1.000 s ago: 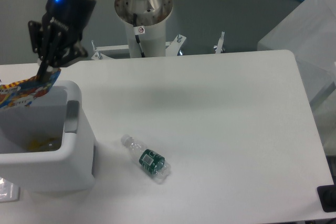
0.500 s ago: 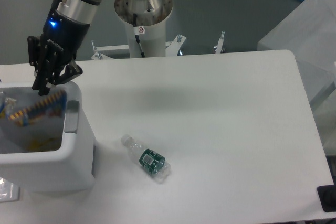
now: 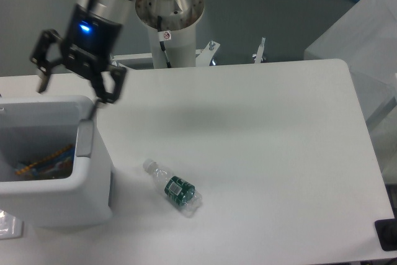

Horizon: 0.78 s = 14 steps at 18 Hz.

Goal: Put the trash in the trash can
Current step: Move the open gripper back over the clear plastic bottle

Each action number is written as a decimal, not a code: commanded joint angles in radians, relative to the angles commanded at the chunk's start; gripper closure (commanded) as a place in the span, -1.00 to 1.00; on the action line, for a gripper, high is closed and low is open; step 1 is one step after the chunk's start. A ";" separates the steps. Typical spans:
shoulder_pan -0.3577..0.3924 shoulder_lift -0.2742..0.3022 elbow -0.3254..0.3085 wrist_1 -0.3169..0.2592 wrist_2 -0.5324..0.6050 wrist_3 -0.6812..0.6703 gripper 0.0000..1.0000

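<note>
Fixed camera: end effector [image 3: 73, 88] now spread wide and empty, raised above the far rim of the trash can [image 3: 87, 181], where half a second ago it was narrower and lower. Blue wrapper [image 3: 46, 159] no longer mid-air at the rim as before; now lying on the bin floor, yellow-red print facing up, partly hidden by the near wall. Bottle [image 3: 174, 188] unmoved on the white desk [image 3: 260, 141], just right of the bin: clear, crushed, on its side, green label near the wider end, cap end pointing up-left. Silvery wrapper not made out.
</note>
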 joint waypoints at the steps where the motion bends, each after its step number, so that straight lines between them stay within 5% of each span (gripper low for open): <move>1: 0.038 -0.011 0.000 -0.002 0.017 -0.047 -1.00; 7: 0.112 -0.052 -0.024 -0.006 0.126 -0.240 -1.00; 14: 0.079 -0.228 0.008 -0.003 0.215 -0.303 -1.00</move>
